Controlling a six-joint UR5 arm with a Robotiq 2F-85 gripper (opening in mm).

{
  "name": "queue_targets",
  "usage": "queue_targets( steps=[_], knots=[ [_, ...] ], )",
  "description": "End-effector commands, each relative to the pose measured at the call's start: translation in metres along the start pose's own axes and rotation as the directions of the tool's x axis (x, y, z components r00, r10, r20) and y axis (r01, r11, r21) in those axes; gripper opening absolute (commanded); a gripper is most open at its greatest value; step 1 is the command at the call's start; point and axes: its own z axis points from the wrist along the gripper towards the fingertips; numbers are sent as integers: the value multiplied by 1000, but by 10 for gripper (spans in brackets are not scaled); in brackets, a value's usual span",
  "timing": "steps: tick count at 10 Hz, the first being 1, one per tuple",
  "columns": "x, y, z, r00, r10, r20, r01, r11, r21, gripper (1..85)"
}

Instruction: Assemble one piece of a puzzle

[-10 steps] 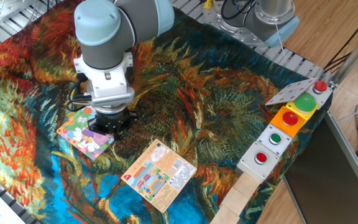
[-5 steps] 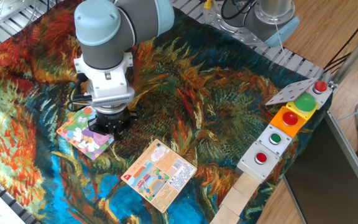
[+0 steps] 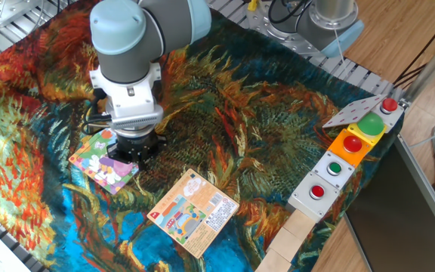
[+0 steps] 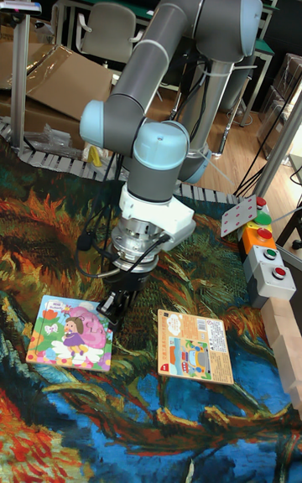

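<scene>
The square cartoon puzzle [image 3: 97, 162] [image 4: 69, 334] lies flat on the patterned cloth at the front left. It shows a girl in purple and pink. My gripper [image 3: 130, 154] [image 4: 114, 307] points straight down and reaches the board's corner nearest the arm. Its dark fingers stand close together right at the board's surface. The arm's wrist hides their tips in the fixed view. In the tall fixed view they are too dark to separate. The piece does not show in either view; it may be hidden under or between the fingers.
An orange-peach printed card [image 3: 195, 211] [image 4: 191, 347] lies just right of the puzzle. A row of button boxes [image 3: 347, 151] [image 4: 267, 258] and wooden blocks [image 3: 293, 234] [image 4: 285, 340] line the right edge. Behind the table are a chair and cardboard.
</scene>
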Motion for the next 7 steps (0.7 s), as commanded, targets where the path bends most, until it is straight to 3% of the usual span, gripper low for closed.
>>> queue_targets(
  steps=[1,7],
  knots=[
    [1,0,0,1000,4,12,-4,1000,-5,13],
    [3,0,0,1000,4,12,-4,1000,-5,13]
  ],
)
